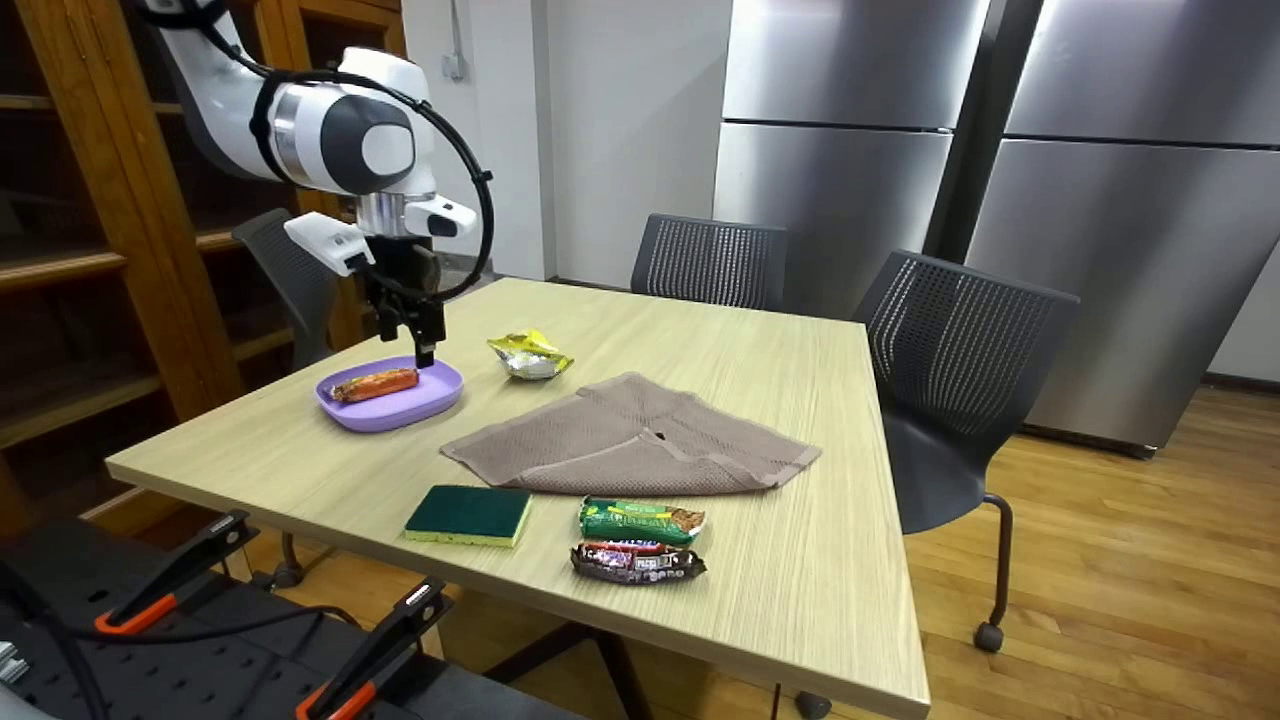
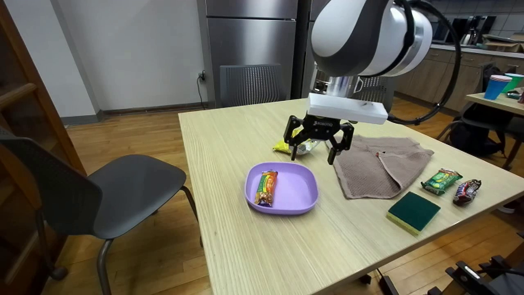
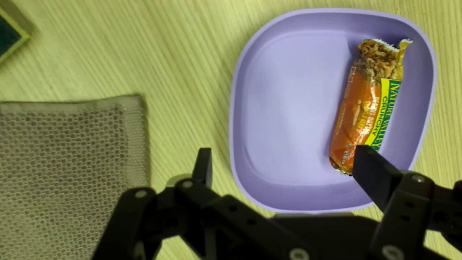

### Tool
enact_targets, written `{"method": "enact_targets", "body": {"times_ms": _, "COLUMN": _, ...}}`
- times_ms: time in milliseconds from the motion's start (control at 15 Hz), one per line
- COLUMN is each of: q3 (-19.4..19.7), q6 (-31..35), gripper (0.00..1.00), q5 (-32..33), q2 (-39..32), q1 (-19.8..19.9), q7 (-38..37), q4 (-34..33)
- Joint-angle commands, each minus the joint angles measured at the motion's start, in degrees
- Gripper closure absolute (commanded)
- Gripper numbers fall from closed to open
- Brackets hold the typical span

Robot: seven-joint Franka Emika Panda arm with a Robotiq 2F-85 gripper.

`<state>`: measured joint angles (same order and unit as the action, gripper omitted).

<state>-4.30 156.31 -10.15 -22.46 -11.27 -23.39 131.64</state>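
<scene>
Chair [image 2: 137, 192] at far left in an exterior view, dark grey, beside the pale wooden table [image 2: 229, 246]. On the tabletop, purple plate [image 2: 298, 189], with an orange-wrapped granola bar [image 2: 267, 188] lying inside, toward the left wall. Behind the plate, crumpled yellow-and-silver packet [image 2: 306, 147], partly hidden by the gripper [image 2: 312, 159]. Gripper itself above the table, near the plate, jaws wide apart and pointing down; in the wrist view, one jaw overlapping the end of the granola bar, the other over the tabletop just outside the plate's rim. Farther right, taupe cloth [image 2: 364, 180] laid out, one corner folded over. Then dark green sponge [image 2: 413, 212] with a yellow underside, near the table's edge, followed by green-wrapped bar [image 2: 441, 181] and dark-wrapped bar [image 2: 467, 192], just beside each other. At far right, blue cup [image 2: 496, 88] on another table [image 2: 502, 104].
</scene>
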Motion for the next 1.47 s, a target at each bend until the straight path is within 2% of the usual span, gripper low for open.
{"method": "enact_targets", "body": {"times_ms": 0, "q3": -2.65, "q6": -1.15, "gripper": 0.00, "q5": -4.30, "q2": 5.23, "q1": 5.65, "q7": 9.51, "q4": 5.03}}
{"method": "enact_targets", "body": {"times_ms": 400, "q3": -2.84, "q6": -4.37, "gripper": 0.00, "q5": -8.97, "q2": 8.91, "q1": 12.77, "q7": 23.71, "q4": 8.51}}
{"method": "enact_targets", "body": {"times_ms": 667, "q3": -1.50, "q6": -6.28, "gripper": 0.00, "q5": -9.92, "q2": 10.14, "q1": 15.66, "q7": 28.97, "q4": 9.53}}
{"method": "enact_targets", "body": {"times_ms": 1000, "q3": 1.13, "q6": -7.80, "gripper": 0.00, "q5": -8.85, "q2": 10.77, "q1": 17.82, "q7": 31.52, "q4": 10.25}}
{"method": "enact_targets", "body": {"times_ms": 1400, "q3": 5.61, "q6": -7.57, "gripper": 0.00, "q5": -5.33, "q2": 11.88, "q1": 17.73, "q7": 28.74, "q4": 11.84}}
